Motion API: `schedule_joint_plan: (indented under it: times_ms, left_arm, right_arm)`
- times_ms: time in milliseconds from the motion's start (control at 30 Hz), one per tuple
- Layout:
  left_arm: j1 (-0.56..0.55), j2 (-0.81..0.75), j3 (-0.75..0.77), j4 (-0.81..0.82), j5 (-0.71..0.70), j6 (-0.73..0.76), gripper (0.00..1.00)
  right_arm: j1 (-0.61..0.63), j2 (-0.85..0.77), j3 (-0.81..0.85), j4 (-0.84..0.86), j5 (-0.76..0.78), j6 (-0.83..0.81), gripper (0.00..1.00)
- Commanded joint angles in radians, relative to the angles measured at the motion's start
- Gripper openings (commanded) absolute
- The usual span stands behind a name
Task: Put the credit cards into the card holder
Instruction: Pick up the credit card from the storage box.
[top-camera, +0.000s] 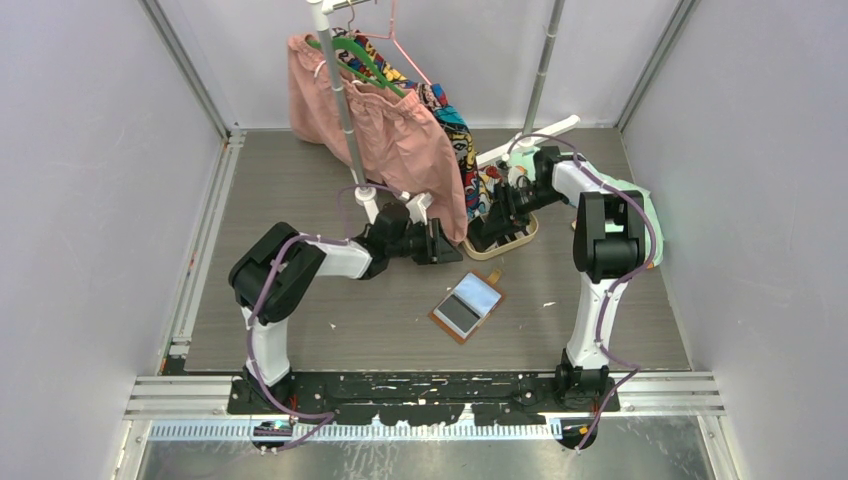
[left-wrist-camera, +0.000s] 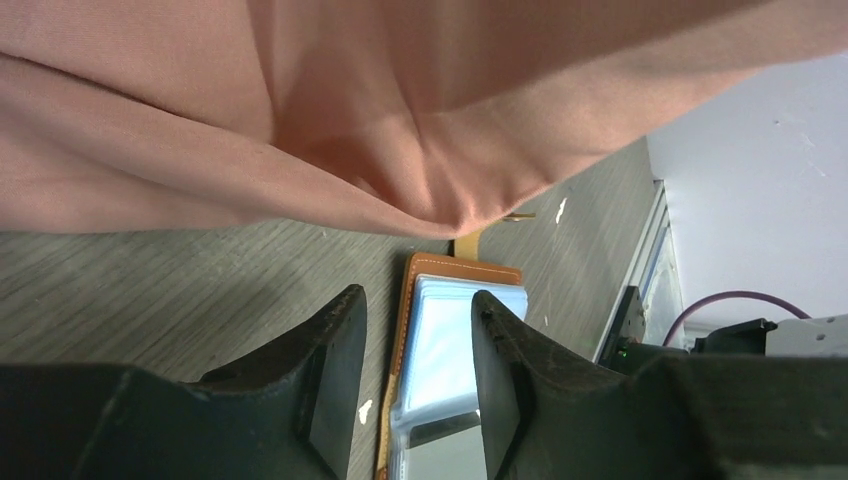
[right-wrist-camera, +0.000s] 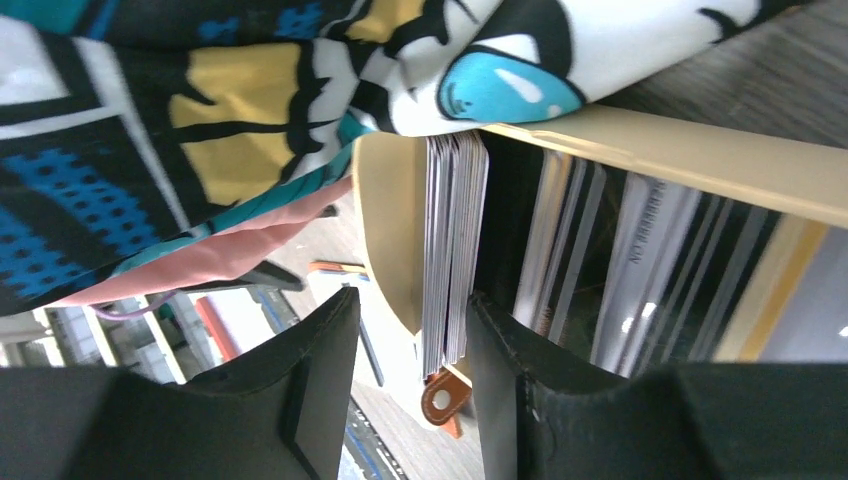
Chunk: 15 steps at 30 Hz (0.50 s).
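The card holder lies open on the table, tan leather with greyish and bluish pockets. It also shows in the left wrist view, seen between the open, empty fingers of my left gripper. My left gripper hovers just behind the holder under a pink garment. My right gripper reaches into the oval beige tray. In the right wrist view my right gripper is open around a stack of credit cards standing on edge against the tray wall. More dark cards lie in the tray.
A clothes rack pole stands at the back with pink shorts and a colourful printed garment hanging low over both grippers. Grey walls enclose the table on three sides. The holder's snap tab shows below the tray.
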Motion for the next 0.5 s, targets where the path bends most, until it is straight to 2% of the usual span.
schedule_joint_plan:
  times_ms: [0, 67, 200, 333, 467]
  left_arm:
    - [-0.001, 0.017, 0.057, -0.017, -0.02, 0.024, 0.43]
    - [-0.002, 0.024, 0.068, -0.024, -0.023, 0.026, 0.43]
    - [-0.002, 0.029, 0.082, -0.038, -0.027, 0.035, 0.42]
    - [-0.002, 0.036, 0.095, -0.045, -0.027, 0.039, 0.42]
    - [-0.004, 0.043, 0.106, -0.054, -0.026, 0.042, 0.42]
  right_arm:
    - [0.007, -0.001, 0.034, -0.041, -0.16, 0.03, 0.48]
    - [0.008, 0.006, 0.034, -0.043, -0.167, 0.04, 0.47]
    - [0.016, -0.002, 0.001, 0.027, -0.064, 0.096, 0.47]
    - [0.027, 0.018, -0.003, 0.041, -0.091, 0.133, 0.47]
    - [0.057, 0.023, -0.003, 0.049, -0.041, 0.139, 0.47]
